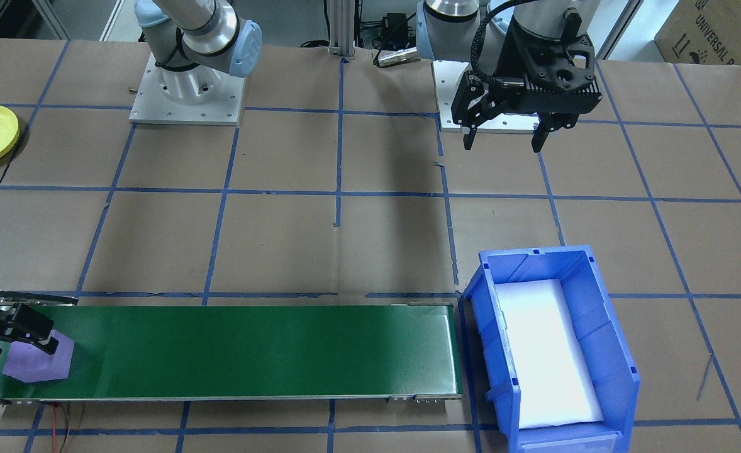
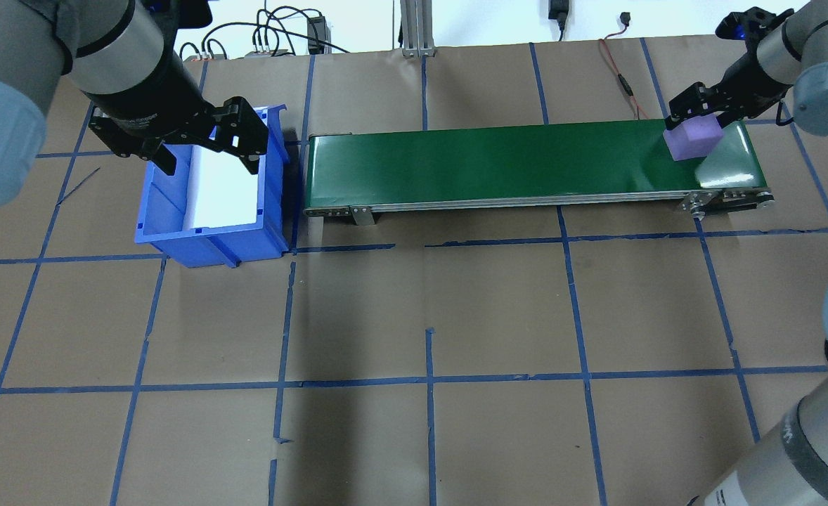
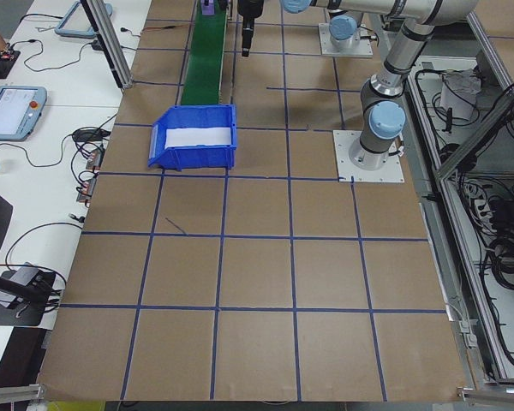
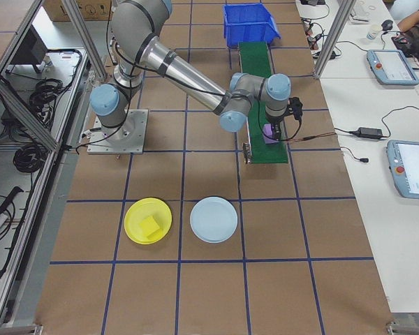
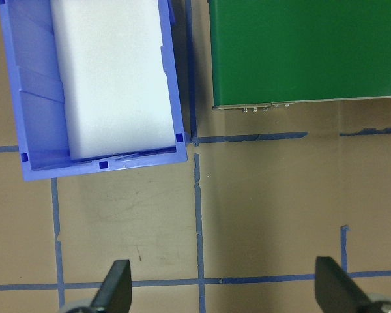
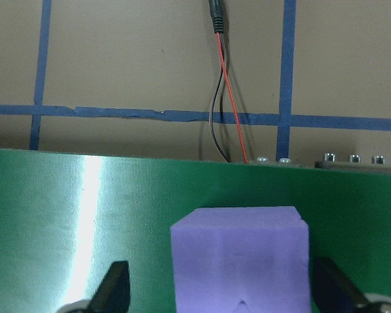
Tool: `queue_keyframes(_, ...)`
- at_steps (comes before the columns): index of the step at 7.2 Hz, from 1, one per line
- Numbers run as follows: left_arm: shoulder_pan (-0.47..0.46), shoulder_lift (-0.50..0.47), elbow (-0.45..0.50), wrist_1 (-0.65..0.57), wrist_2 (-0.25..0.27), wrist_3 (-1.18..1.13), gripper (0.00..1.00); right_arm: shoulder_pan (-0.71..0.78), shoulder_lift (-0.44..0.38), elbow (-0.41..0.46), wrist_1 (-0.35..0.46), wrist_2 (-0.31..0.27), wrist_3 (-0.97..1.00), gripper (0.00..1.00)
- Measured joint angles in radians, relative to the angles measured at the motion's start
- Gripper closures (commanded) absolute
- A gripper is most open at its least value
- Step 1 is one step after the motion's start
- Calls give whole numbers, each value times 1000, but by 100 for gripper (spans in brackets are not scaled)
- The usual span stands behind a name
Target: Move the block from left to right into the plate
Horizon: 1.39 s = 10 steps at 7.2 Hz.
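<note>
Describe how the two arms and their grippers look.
Both arms are silver-grey metal tubes with pale blue caps on the joints, bolted to square metal base plates. Each carries a black two-finger gripper: the left gripper sits under a black ribbed wrist block with a black cable looped along it; the right gripper looks the same, seen smaller, with a blue glint on its wrist.

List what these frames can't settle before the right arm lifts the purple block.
- Contact: right claw fingers flank the purple block with gaps; the bottom edge of the wrist view cuts the block's lower part.
- Front-facing view: the frame's left edge crops the right arm.
- Plates: both appear whole only in the right side view; the small yellow piece on the yellow plate is too small to identify.
</note>
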Motion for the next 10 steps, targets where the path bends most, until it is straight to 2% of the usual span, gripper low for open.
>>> queue_keyframes(1,0,0,0,0,1,0,0,0,7,0,-9,-54,1,72)
queue_keyframes(3,-1,0,0,0,1,0,0,-2,-8,2,-18,-168,16,82)
queue_keyframes(4,-1,0,0,0,1,0,0,-9,-33,12,-16,-218,19,82)
queue_keyframes(6,-1,0,0,0,1,0,0,-99,-133,88,-1,-274,-32,80)
queue_keyframes(7,-1,0,-1,0,1,0,0,-184,-185,136,4,-285,-104,80)
queue_keyframes(9,-1,0,-1,0,1,0,0,-432,-223,204,6,-282,-347,77)
queue_keyframes(10,-2,0,-1,0,2,0,0,-530,-217,213,3,-276,-437,58)
